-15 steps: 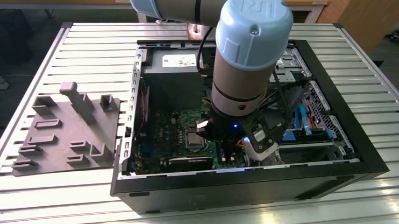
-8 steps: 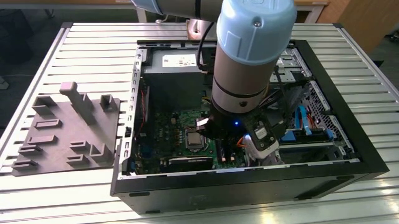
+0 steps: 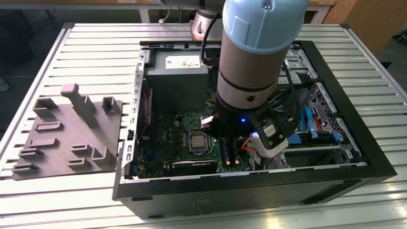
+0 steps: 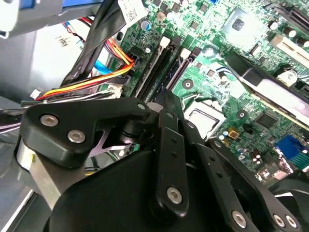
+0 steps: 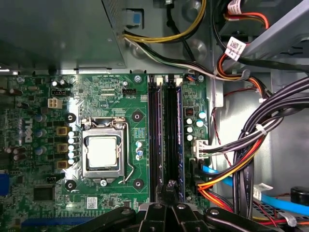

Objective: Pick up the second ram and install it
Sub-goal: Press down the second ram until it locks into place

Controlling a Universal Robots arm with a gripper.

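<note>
On the exterior view's left, a grey tray (image 3: 70,138) with raised blocks lies flat on the slatted bench (image 3: 95,43), with bare bench all around it. Just beside it stands the open computer case (image 3: 254,191), whose black rim closes a narrow well on every side. Inside, the grey power box (image 3: 178,71) sits against the far wall and the green board (image 3: 168,126) lies on the floor of the case.

My arm (image 3: 258,52) comes down in the middle of the case. My gripper (image 3: 230,145) is low over the long black slots (image 5: 154,135), with its tip (image 5: 169,187) at one end of them. It is closed.

The second ram (image 5: 179,121) seems to be the thin bluish edge that stands along the slot nearest the cables, but I am not sure.

The processor socket (image 5: 102,152) is on one side of the slots. On the other side is a bundle of cables (image 5: 241,154), so there is little free room. At the exterior view's right, a metal cage (image 3: 330,114) meets the case wall.
</note>
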